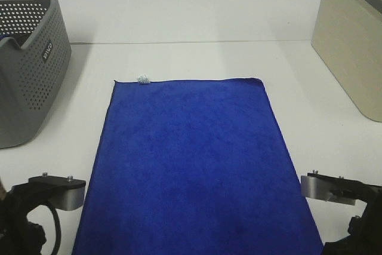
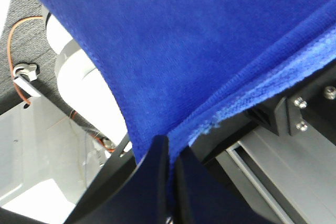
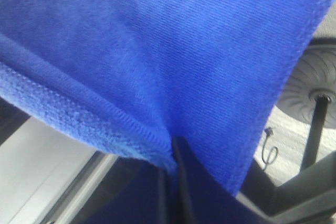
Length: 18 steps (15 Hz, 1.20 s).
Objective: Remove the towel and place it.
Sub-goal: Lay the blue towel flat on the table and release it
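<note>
One towel (image 1: 191,165), royal blue, lies spread flat down the middle of the bench (image 1: 197,58). Its white tag (image 1: 143,79) sits on the far edge, toward the far-left corner, and its near end runs out of my high view. My left gripper (image 2: 169,156) is clamped on the stitched hem there, jaws pressed together with cloth between them. My right gripper (image 3: 171,163) pinches the hem the same way. Both arms sit low at the near corners, left arm (image 1: 51,189) and right arm (image 1: 337,188), just beside the towel's long sides. A grey perforated basket (image 1: 30,76) stands at the far-left corner and a beige bin (image 1: 352,46) at the far-right.
</note>
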Each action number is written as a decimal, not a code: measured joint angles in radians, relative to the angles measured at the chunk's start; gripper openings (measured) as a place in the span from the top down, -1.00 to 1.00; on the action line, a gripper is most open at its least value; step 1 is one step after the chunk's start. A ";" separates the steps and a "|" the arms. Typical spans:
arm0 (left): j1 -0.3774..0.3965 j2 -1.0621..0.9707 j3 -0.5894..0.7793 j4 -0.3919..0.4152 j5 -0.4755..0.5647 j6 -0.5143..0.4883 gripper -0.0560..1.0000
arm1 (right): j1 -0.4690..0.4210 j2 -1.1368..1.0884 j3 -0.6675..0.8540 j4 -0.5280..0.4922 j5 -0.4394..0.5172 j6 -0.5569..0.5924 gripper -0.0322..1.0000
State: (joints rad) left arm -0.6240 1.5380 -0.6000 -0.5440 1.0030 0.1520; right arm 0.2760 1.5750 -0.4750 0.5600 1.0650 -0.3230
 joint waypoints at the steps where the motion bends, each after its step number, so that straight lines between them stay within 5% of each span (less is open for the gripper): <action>1: 0.000 0.038 -0.020 0.004 0.000 0.012 0.89 | 0.000 0.038 -0.001 -0.007 -0.020 -0.011 0.91; 11: 0.000 0.130 -0.075 0.028 0.002 0.052 0.89 | -0.002 0.157 -0.002 0.004 -0.051 -0.040 0.87; 18: 0.000 0.131 -0.075 0.039 0.010 0.052 0.65 | -0.003 0.157 -0.002 0.005 -0.053 -0.061 0.68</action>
State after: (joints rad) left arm -0.6240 1.6690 -0.6750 -0.5050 1.0130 0.2040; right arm 0.2730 1.7320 -0.4770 0.5650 1.0120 -0.3840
